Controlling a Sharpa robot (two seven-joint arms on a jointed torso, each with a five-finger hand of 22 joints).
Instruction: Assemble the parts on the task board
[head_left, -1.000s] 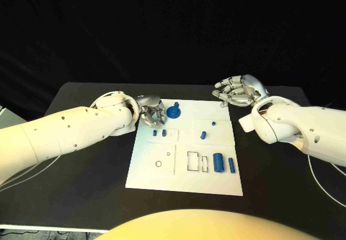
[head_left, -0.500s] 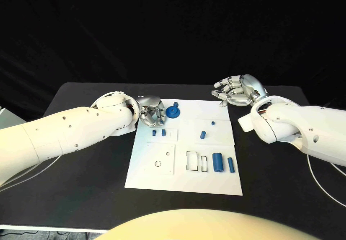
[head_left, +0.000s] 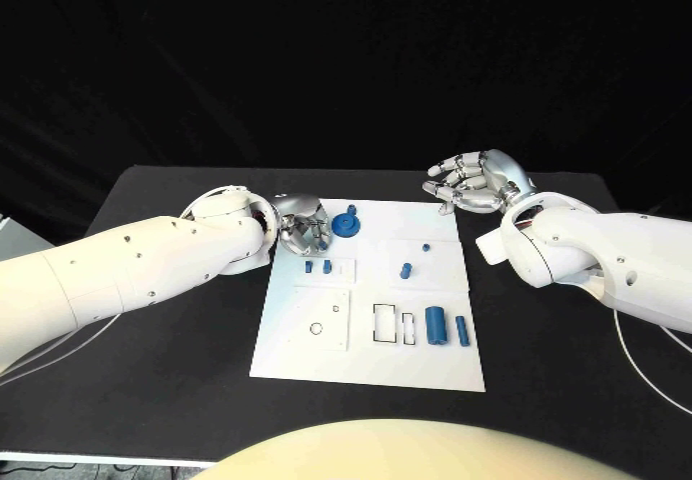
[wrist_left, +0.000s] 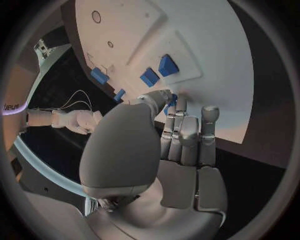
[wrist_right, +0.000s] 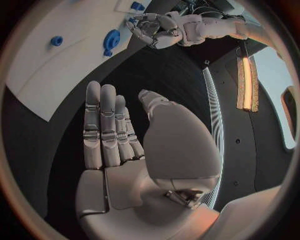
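Observation:
The white task board (head_left: 296, 355) lies in the middle of the table. A blue round part (head_left: 346, 222) with a short peg stands near its far left corner. My left hand (head_left: 300, 230) hovers just left of that part, fingers partly curled and a small blue block in its grasp; in the left wrist view its thumb tip (wrist_left: 157, 97) sits next to a sliver of that blue block (wrist_left: 171, 99). The right wrist view shows a small gap between the left hand (wrist_right: 153, 29) and the round part (wrist_right: 111, 39). My right hand (head_left: 473, 182) is raised beyond the board's far right corner, fingers spread and empty.
Two small blue blocks (head_left: 319, 266) lie close to the left hand. Further right on the board are a tiny piece (head_left: 427, 245), a short peg (head_left: 407, 269) and two blue cylinders (head_left: 436, 326) beside rectangular slots (head_left: 388, 322). Black table surrounds the board.

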